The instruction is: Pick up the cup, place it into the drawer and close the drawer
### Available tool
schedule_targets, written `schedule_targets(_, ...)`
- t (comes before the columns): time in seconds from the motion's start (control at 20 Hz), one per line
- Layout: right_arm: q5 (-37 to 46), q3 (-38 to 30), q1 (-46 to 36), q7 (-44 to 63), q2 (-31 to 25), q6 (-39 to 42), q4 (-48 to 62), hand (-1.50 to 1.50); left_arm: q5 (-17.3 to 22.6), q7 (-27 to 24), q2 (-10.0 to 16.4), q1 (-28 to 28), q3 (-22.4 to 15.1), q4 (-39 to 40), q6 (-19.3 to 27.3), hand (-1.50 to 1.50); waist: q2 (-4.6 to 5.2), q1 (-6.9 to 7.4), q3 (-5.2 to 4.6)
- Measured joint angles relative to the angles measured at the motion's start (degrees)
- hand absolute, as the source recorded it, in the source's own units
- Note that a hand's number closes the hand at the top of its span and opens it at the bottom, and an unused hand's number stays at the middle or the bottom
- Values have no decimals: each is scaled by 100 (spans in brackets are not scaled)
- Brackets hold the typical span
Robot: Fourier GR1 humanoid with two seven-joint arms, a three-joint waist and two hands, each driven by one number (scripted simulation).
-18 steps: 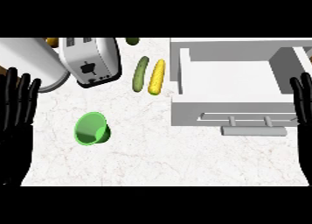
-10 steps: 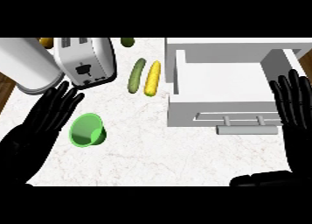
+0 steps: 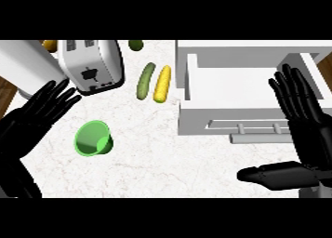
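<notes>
Nothing of the task was done yet, as far as the view showed. The white drawer [image 3: 230, 90] stood pulled open with nothing visible in it, lying directly to the left of the right hand [image 3: 312, 125] and partly under its fingertips. Its handle [image 3: 254, 126] faced the robot, just left of that hand's palm. The green cup [image 3: 93, 138] was on the counter [image 3: 161, 162], just to the right of the left hand [image 3: 27, 123] and apart from it by a narrow strip of marble. It was well apart from the right hand, with the drawer front between them. Whether the cup stood upright or leaned over could not be told from this steep angle. So the pick, the placing and the closing were all left to do.

The left hand was flat and wide, its fingers straight and fanned towards the toaster [image 3: 91, 65] ahead of it, holding nothing. The right hand was likewise spread, fingers straight and pointing away from the robot along the drawer's right side, thumb [image 3: 278, 174] stuck out to the left below the handle. It too held nothing. The left hand seemed the better placed for the grasp, being the nearer.
</notes>
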Motion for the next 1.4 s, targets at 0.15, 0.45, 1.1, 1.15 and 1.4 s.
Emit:
schedule_targets(0.15, -51, -118, -195, -57, -32, 65, 240, -150, -267, -263, 59, -234, 157, 826, -428, -150, -6, 3, 2)
schedule_targets(0.45, -142, -325, -506, -148, -123, 219, 563, -150, -1289, -1002, -69, -658, 276, 2202, -833, -150, -12, -1, 2)
schedule_targets(1.1, -55, -355, -832, 76, -69, 143, 548, -150, -3682, -3442, -85, -1546, 121, 5430, -106, -150, 2, -49, -6)
schedule_targets(1.15, -57, -358, -822, 63, -70, 155, 538, -150, -3797, -3588, -62, -1615, 88, 5652, -27, -150, 5, -58, -6)
schedule_targets(1.4, -252, -504, -798, 102, -218, 346, 476, -150, -4150, -4175, -71, -1885, -31, 6478, 361, -150, 26, -122, -14)
